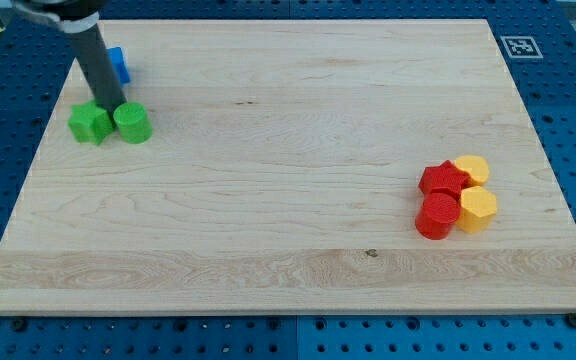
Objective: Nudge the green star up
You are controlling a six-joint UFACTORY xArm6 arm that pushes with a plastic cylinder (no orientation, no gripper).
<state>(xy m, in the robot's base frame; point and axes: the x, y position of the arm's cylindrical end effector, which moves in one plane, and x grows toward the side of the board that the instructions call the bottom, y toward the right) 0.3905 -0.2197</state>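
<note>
Camera view puts your work in the top left corner of the wooden board (288,200). The green star (90,123) sits there, touching a green cylinder (132,123) on its right side. A blue block (118,65), shape hard to make out behind the rod, lies just above them toward the view's top.

You have no jaws on this arm, so nothing is open or clamped; you only have the dark rod, and my tip (109,105) rests right at the upper edge of the two green blocks, about over the seam between them.

That is the relation your next move turns on. The star lies below and slightly left of the tip, but to send it up you need the tip on its lower side. In my judgement you should bring the tip round the star's left, clear of the cylinder, then push toward the view's top.

Well apart, at the view's right, two red blocks (438,198) and two yellow blocks (476,192) sit clustered and play no part.
</note>
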